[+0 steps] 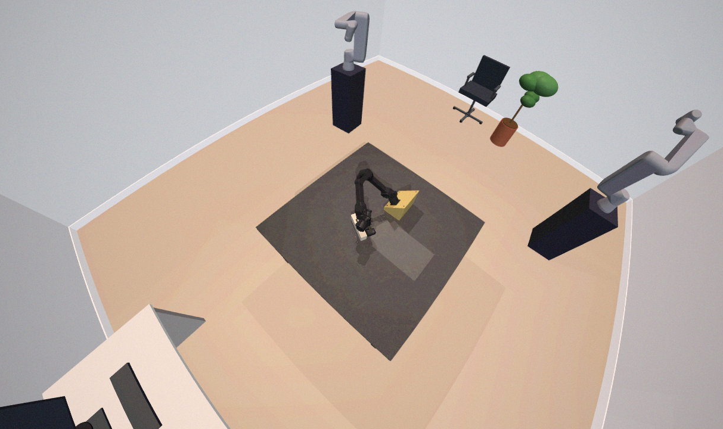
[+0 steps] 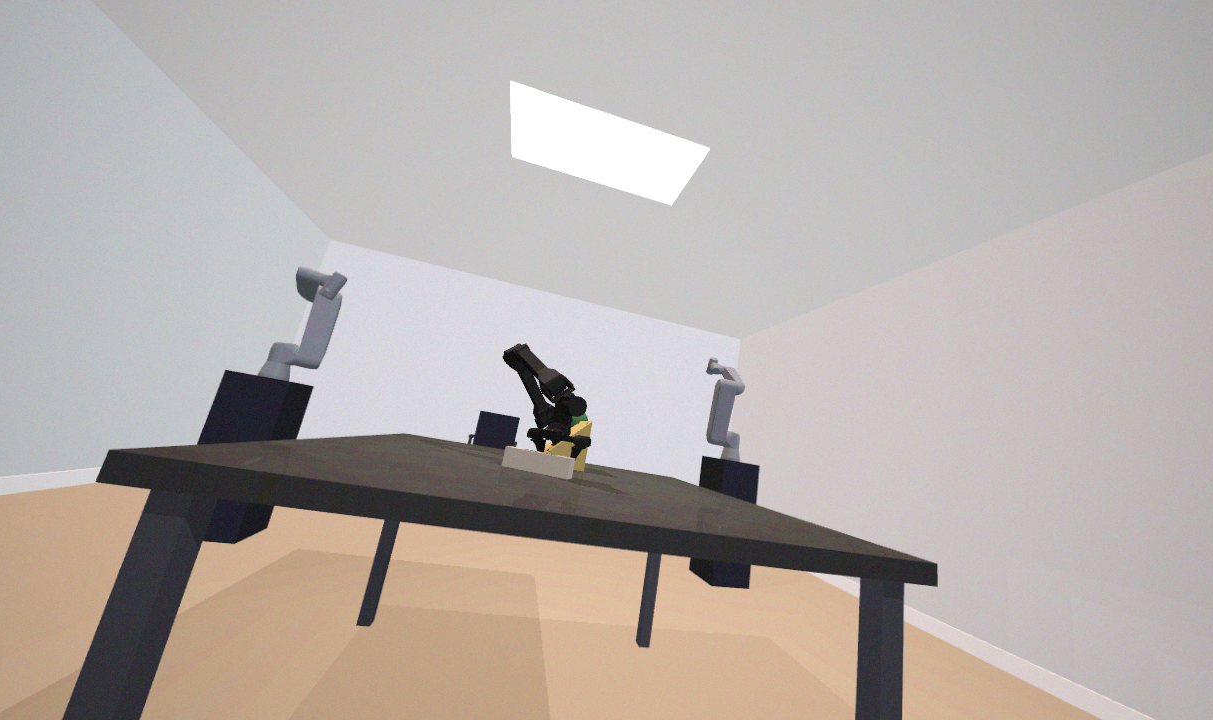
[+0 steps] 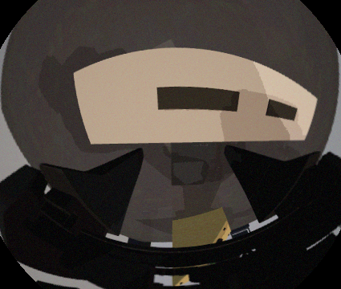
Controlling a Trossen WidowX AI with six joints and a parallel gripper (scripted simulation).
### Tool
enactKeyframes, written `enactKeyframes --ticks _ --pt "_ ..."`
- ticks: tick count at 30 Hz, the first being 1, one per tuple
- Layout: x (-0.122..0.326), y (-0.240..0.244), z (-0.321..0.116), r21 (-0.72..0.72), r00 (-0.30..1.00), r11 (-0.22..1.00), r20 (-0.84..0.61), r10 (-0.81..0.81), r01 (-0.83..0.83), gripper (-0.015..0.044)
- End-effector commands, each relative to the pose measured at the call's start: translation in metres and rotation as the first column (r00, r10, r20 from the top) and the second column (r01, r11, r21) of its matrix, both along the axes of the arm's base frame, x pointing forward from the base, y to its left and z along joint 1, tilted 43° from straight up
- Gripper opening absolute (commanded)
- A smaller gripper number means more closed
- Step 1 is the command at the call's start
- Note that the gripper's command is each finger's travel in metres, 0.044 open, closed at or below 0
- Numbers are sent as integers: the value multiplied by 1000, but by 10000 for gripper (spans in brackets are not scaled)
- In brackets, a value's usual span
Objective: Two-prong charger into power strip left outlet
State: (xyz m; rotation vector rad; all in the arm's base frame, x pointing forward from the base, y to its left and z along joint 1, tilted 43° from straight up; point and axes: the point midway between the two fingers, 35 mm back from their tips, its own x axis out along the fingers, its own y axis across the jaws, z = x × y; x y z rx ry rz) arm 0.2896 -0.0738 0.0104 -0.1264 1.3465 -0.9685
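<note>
The power strip [image 1: 362, 237] [image 2: 537, 463] [image 3: 118, 108] is a long beige-white block lying on the table. In the wrist view its top face shows a longer dark slot at the middle and a shorter one at the right. My gripper [image 1: 365, 224] [image 2: 556, 445] [image 3: 185, 151] is open and low over the table beside the strip's long edge, with black fingers wide apart. Between them in the wrist view is a dark grey blocky shape [image 3: 188, 172], apparently the charger, with space on both sides. Its prongs cannot be made out. In the top and exterior views the gripper hides this spot.
The dark table [image 1: 331, 291] [image 2: 324, 479] carries the arm's yellow wedge-shaped base [image 1: 406, 198] [image 2: 580, 452] [image 3: 196, 230], which stands behind the gripper. Two grey arms on dark pedestals, a chair [image 1: 481, 85] and a potted plant [image 1: 503, 132] stand off the table.
</note>
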Motion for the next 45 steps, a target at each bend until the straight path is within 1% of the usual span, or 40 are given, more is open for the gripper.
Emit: enactKeyframes --ticks 1,20,45 --pt "-2 0 -1 -5 1000 1000 6 -3 3 440" --pt "-8 3 -3 -11 1000 1000 16 -2 2 440" --pt "-37 19 -16 -10 1000 1000 15 -1 2 440"
